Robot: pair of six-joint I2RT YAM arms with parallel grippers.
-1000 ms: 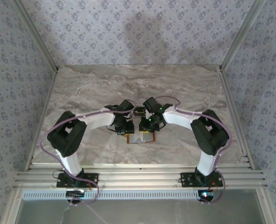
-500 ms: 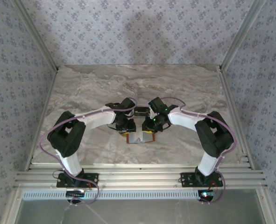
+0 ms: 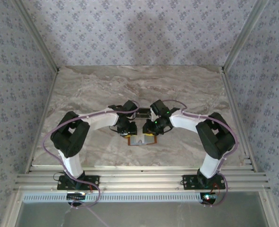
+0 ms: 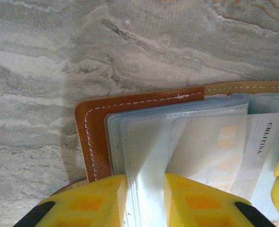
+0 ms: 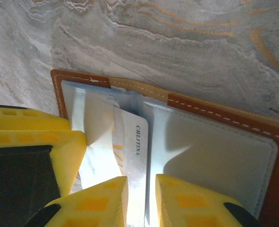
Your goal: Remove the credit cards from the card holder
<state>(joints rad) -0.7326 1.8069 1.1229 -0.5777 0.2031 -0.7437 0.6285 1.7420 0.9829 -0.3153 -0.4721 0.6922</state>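
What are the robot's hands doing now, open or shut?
Left gripper: fingers slightly apart around plastic sleeves of the card holder; grip cannot be told.
Right gripper: fingers slightly apart around a credit card; grip cannot be told.

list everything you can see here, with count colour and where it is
card holder: one, orange-brown leather, lying open on the table between the grippers
plastic sleeves: several, clear bluish, inside the holder
credit card: one plainly seen, pale silver with printed letters, in a sleeve near the holder's fold; any others too hidden to count
small dark item: one, behind the grippers, too small to identify
table: one, grey marble pattern
walls: three, pale blue-grey patterned wallpaper
frame rails: silver, along the near edge
arms: two, white and black
left gripper: yellow jaws slightly apart, astride a sleeve
right gripper: yellow jaws slightly apart, astride the card's edge
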